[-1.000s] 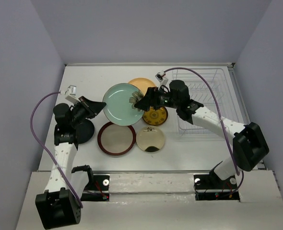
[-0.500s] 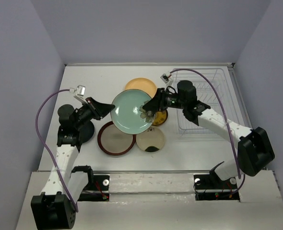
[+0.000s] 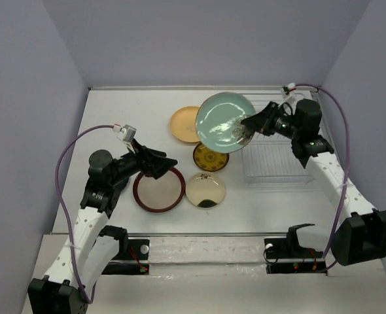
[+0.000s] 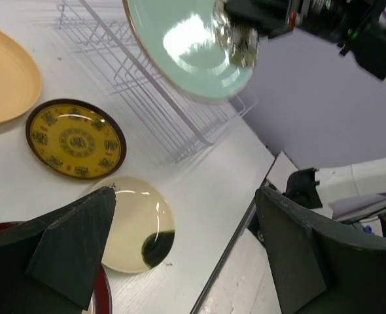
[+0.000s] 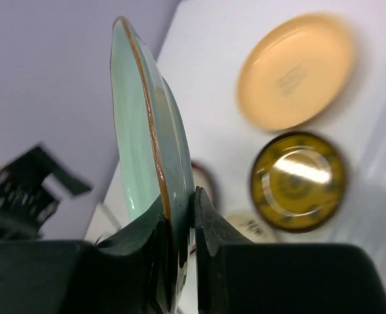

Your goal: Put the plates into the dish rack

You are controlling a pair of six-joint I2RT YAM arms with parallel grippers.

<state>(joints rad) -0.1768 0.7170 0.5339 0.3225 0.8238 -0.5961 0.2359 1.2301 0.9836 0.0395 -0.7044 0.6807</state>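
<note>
My right arm (image 3: pixel 330 176) reaches far forward from its base, and the wrist is turned to the left. My right gripper (image 3: pixel 246 125) is closed on the rim of the pale green plate (image 3: pixel 220 118), with one finger on each face, and it holds the plate lifted and tilted. My left arm (image 3: pixel 85 219) is bent at the elbow, and my left gripper (image 3: pixel 165 163) points to the right. Its fingers (image 4: pixel 69 248) stand wide apart and hold nothing.

Tilted green plate (image 4: pixel 180 49) in right claw (image 4: pixel 236 29), dish rack (image 4: pixel 155 98) beyond
</note>
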